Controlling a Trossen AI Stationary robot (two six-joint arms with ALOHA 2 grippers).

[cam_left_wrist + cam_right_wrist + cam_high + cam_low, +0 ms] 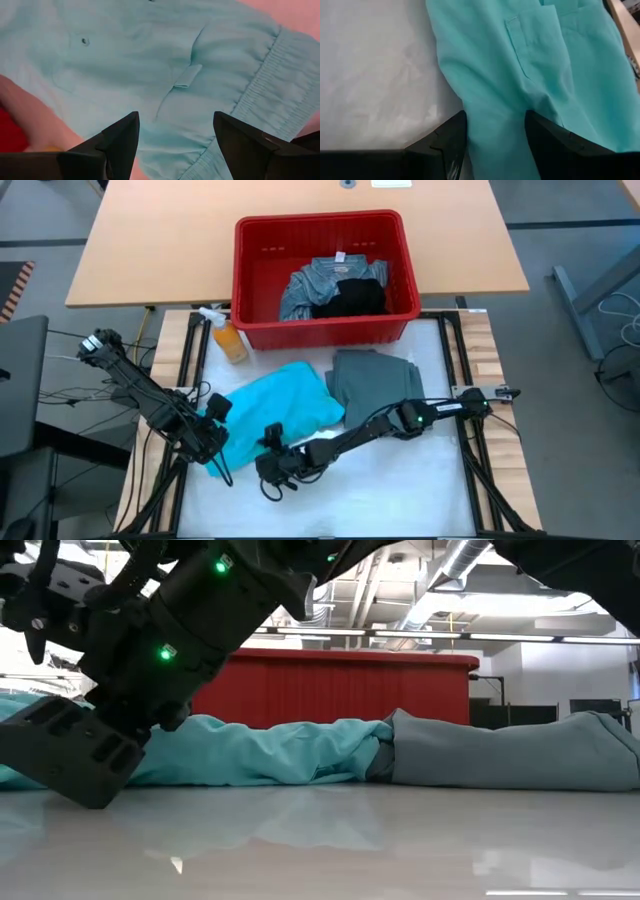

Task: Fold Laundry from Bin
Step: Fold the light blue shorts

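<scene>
The turquoise garment [275,408] lies flat on the table [400,490], in front of the bin [325,275], with the grey-green garment [372,378] touching its right edge. Its long axis runs from the near-left corner toward the far right. Both tools sit at the near-left end of that axis. The left tool [212,442] is over the near-left corner of the cloth, jaws wide apart with nothing between them; its wrist view shows an elastic hem [260,90] just ahead of the fingers. The right tool [272,467] reaches across from the right and hangs at the near edge, jaws also apart, straddling a strip of turquoise cloth [495,130] without pinching it. Judged from this layout, each tool is positioned to take one near corner. The black and blue-grey garments [330,285] are in the bin.
</scene>
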